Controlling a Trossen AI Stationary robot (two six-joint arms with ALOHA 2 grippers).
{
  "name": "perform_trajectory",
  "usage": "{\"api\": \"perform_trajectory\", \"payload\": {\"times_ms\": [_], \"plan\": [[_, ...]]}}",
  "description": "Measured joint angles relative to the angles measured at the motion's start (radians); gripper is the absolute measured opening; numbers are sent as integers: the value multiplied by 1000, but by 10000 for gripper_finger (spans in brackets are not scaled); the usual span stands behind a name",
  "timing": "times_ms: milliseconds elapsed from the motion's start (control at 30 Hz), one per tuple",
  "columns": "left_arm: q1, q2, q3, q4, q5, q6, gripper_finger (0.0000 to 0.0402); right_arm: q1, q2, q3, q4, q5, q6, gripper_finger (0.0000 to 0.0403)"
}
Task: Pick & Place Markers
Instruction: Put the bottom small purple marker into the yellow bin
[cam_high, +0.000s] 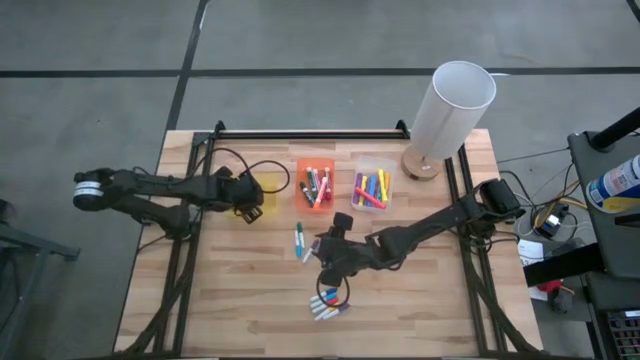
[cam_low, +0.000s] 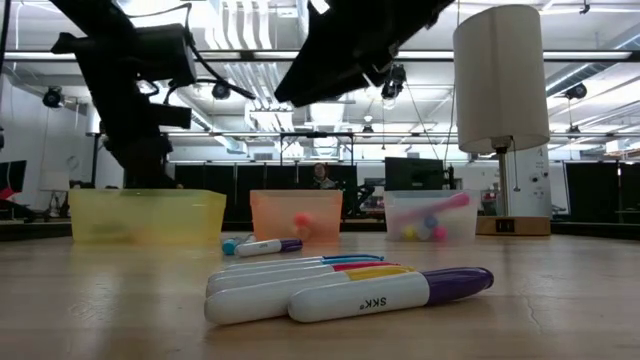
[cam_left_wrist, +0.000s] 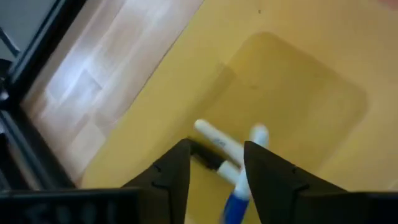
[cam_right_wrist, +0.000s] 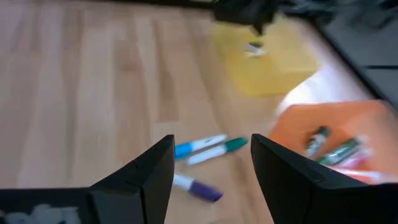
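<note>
I have the left claw (cam_left_wrist: 214, 168) over the yellow bin (cam_high: 263, 196) at the back left of the bench (cam_high: 250, 300), its fingers parted and nothing between them. Through its wrist camera I see three markers lying loose on the bin floor: a white-barrelled one with a dark cap (cam_left_wrist: 214, 148), another white-barrelled one beside it and a blue-capped one (cam_left_wrist: 239, 193) crossing them.

My right claw (cam_right_wrist: 211, 165) hangs above the middle of the bench, released and empty, its fingers partly open. Below it I can see a blue-capped marker (cam_right_wrist: 199, 145) and a green-capped marker (cam_right_wrist: 219, 150) lying side by side on the wood, with a purple-capped marker (cam_right_wrist: 196, 187) just beside them.

The orange bin (cam_high: 315, 185) sits between the yellow bin and the clear bin (cam_high: 371, 188). I see it packed with red and green markers, while the clear bin holds yellow, pink and purple ones. A small cluster of markers (cam_high: 328, 305) lies on the bench nearest the front edge; from table height the closest is a white pen with a purple cap (cam_low: 390, 294). A white lamp (cam_high: 450, 110) stands at the back right corner.
</note>
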Motion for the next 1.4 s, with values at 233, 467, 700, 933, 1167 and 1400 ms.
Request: {"api": "perform_trajectory", "payload": {"times_ms": [233, 467, 700, 933, 1167, 1400], "plan": [[-32, -1, 66, 73, 131, -11, 150, 6, 0, -70, -4, -209, -19, 205], [-136, -1, 125, 336, 274, 34, 151, 11, 0, -150, 18, -414, -72, 205], [-267, -2, 126, 662, 405, 47, 151, 15, 0, -230, 153, -502, -70, 195], [-381, 2, 124, 808, 407, 51, 151, 42, 20, -274, 232, -542, -23, 185], [-437, 3, 124, 835, 397, 40, 151, 120, 40, -274, 233, -546, 21, 172], [-437, 3, 124, 831, 397, 39, 151, 176, 45, -268, 238, -543, 91, 160]]}}
